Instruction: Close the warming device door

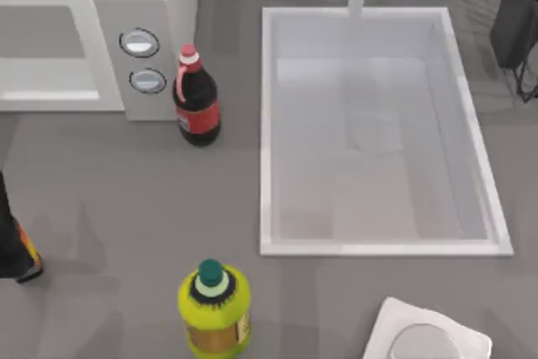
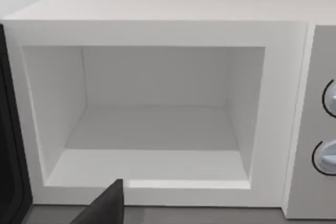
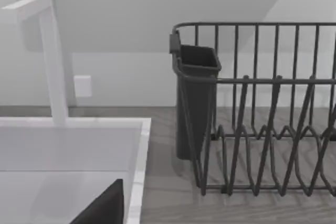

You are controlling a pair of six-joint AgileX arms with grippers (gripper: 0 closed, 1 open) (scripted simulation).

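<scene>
Closest to the lens in the left wrist view is a dark wedge of the left gripper (image 2: 106,204), low before the warming device (image 2: 157,30); whether it is spread or pressed together cannot be told. At that view's far edge, a dark upright strip (image 2: 9,150) stands beside the cavity and looks like the door swung wide, though I cannot be sure. The cavity gapes, its white frame unobstructed and its floor bare.

Across the top view, a dark shape with an orange patch (image 1: 17,245) is cut by the left edge. Behind it the warming device sits in the back left corner, with the two dials (image 1: 143,60) on its grey panel. A cola bottle (image 1: 196,98) stands upright just beside the panel's front right corner. Open grey table (image 1: 126,199) spreads before the device. A yellow-green bottle (image 1: 214,308) stands near the front edge, well apart from the device. Right of centre lies the sink (image 1: 269,124), and a white plate (image 1: 429,334) is at front right. A dish rack (image 1: 514,14) sits back right.

The right gripper (image 3: 105,205) hangs by the sink's rim, facing the rack; its state cannot be told either.
</scene>
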